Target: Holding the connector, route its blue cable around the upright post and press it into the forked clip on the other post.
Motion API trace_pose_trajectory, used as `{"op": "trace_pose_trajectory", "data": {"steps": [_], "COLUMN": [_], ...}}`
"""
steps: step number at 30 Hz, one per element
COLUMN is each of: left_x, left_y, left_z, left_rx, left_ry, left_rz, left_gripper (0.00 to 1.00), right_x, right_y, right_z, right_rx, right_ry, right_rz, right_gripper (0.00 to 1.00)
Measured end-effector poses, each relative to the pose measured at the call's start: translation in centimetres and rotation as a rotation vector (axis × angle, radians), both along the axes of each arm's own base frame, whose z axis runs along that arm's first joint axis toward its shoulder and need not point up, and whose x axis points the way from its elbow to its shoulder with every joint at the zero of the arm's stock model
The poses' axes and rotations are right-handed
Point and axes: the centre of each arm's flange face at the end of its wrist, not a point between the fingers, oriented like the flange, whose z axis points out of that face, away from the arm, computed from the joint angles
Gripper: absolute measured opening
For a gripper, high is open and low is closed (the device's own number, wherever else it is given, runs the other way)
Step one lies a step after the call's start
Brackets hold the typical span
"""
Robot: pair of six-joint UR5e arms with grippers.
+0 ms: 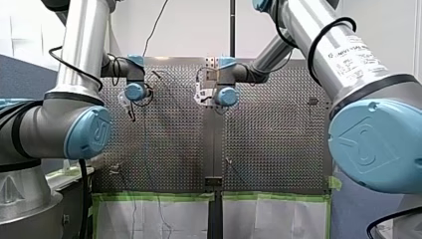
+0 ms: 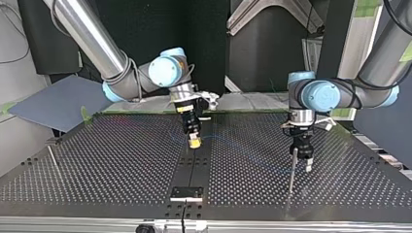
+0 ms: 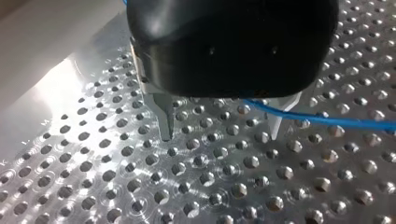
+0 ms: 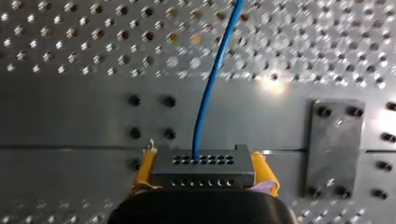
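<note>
My right gripper (image 4: 204, 171), mid-frame in the top view, clamps the connector (image 4: 203, 163) between yellow pads (image 4: 144, 170); its blue cable (image 4: 211, 79) runs ahead; my left gripper (image 3: 222, 127) stands open, cable passing one finger (image 3: 164, 119).

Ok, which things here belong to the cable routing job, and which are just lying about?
Job: connector, blue cable, right gripper, left gripper, upright post.
Lying about: dark plate, green tape.

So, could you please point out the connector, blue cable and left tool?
connector (image 4: 203, 171): right wrist view, its middle.
blue cable (image 4: 204, 102): right wrist view, mid-length.
left tool (image 3: 220, 134): left wrist view, between fingertips.
</note>
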Motion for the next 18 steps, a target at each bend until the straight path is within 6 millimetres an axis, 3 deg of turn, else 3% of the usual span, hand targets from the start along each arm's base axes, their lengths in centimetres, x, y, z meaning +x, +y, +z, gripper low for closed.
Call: {"op": "trace_pose_trajectory", "data": {"steps": [8,18], "left_x": [-0.1,-0.1], "left_y": [0.2,0.3], "left_z": [-0.1,0.0], "left_rx": [0.004,0.002], "left_ry": [0.006,0.002], "left_rz": [0.031,0.045], "left_gripper": [1.00,1.00], "right_x": [-1.5,-3.4], "right_y": [-0.4,0.8], "right_z": [-4.2,-13.7], "right_rx": [0.024,0.125], "right_ry": [0.006,0.107], "right_rz": [-0.043,-0.112], "right_gripper": [0.00,0.00]}}
